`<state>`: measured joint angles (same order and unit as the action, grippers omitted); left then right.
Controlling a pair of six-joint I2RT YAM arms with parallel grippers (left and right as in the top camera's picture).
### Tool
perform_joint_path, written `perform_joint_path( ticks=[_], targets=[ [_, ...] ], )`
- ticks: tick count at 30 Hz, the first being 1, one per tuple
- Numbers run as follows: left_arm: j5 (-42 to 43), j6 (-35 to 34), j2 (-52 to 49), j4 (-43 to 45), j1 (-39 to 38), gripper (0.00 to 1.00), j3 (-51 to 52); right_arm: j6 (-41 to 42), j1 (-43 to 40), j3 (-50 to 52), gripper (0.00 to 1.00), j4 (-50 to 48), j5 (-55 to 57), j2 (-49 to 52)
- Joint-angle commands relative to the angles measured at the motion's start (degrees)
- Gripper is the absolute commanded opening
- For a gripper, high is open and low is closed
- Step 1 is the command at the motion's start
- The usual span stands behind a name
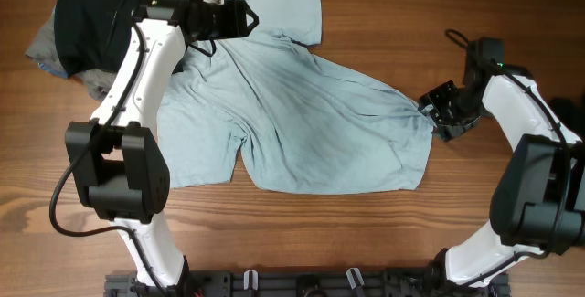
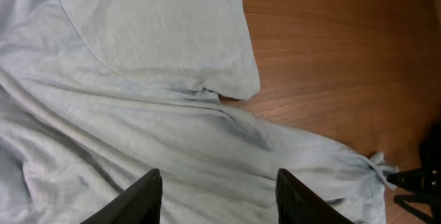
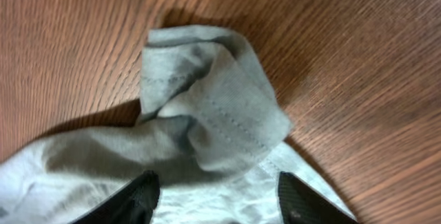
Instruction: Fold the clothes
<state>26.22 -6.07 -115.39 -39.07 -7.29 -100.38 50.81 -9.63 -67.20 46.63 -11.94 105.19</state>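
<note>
A pale grey-blue T-shirt (image 1: 292,114) lies crumpled across the middle of the wooden table, one sleeve spread at the top. My left gripper (image 1: 249,18) is open over the shirt's upper part near that sleeve; its fingers (image 2: 217,196) hang over the cloth (image 2: 138,79) with nothing between them. My right gripper (image 1: 439,114) is open at the shirt's bunched right corner. In the right wrist view the fingers (image 3: 217,200) straddle the folded hem corner (image 3: 207,107) and are closing on it.
A pile of dark and grey clothes (image 1: 82,32) sits at the back left corner. Bare wood (image 1: 366,233) lies in front of the shirt and to its right (image 2: 344,58).
</note>
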Motion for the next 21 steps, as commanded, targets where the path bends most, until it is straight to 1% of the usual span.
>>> perform_joint_path(
  ticks=[1,2,5,7,9,12,13,14,15,16,17,18,19,21],
  targets=[
    [-0.59,1.44,0.63,-0.46,-0.22,0.52,-0.57,3.43,0.02,0.22,0.47,-0.72,0.92,3.52],
    [-0.59,1.44,0.63,-0.63,-0.22,0.53,-0.57,3.41,0.02,0.22,0.38,-0.81,0.61,4.09],
    [-0.76,1.44,0.63,-1.31,-0.22,0.53,-0.57,1.42,-0.13,0.17,0.05,-2.67,0.48,4.61],
    [-0.76,1.88,0.63,-1.68,-0.22,0.53,-0.57,-4.44,-1.03,-0.76,0.04,-9.29,-2.73,3.89],
    [-0.81,2.91,0.63,-2.34,-0.22,0.53,-0.57,-6.91,-2.84,-2.97,0.04,-15.06,-7.58,2.80],
    [-0.79,2.91,0.63,-3.02,-0.22,0.53,-0.57,-6.19,-6.78,-6.97,0.04,-27.80,-14.05,1.25],
    [-0.79,2.91,0.63,-3.10,-0.22,0.54,-0.57,-4.90,-8.17,-8.35,0.04,-33.42,-14.71,1.18],
    [-0.79,2.89,0.63,-3.10,-0.22,0.54,-0.57,-3.93,-9.70,-9.51,0.04,-41.03,-14.62,1.20],
    [-0.79,2.89,0.63,-3.10,-0.22,0.54,-0.57,-4.39,-10.80,-9.68,0.21,-46.99,-14.40,1.20],
    [-0.79,2.89,0.63,-3.21,-0.22,0.54,-0.57,-4.83,-11.96,-9.70,0.27,-50.29,-14.43,1.18],
    [-0.79,2.91,0.63,-3.37,-0.22,0.54,-0.57,-3.85,-13.11,-9.70,0.36,-50.93,-14.40,1.18],
    [-0.79,2.89,0.63,-3.65,-0.22,0.55,-0.57,-2.56,-14.23,-9.68,0.87,-50.12,-14.43,1.20],
    [-0.79,2.91,0.63,-3.93,-0.22,0.56,-0.57,-2.95,-15.10,-9.62,1.00,-48.19,-14.47,1.20],
    [-0.79,2.91,0.63,-4.76,-0.22,0.57,-0.57,-6.78,-16.65,-9.57,1.00,-42.77,-15.52,1.20]
  ],
)
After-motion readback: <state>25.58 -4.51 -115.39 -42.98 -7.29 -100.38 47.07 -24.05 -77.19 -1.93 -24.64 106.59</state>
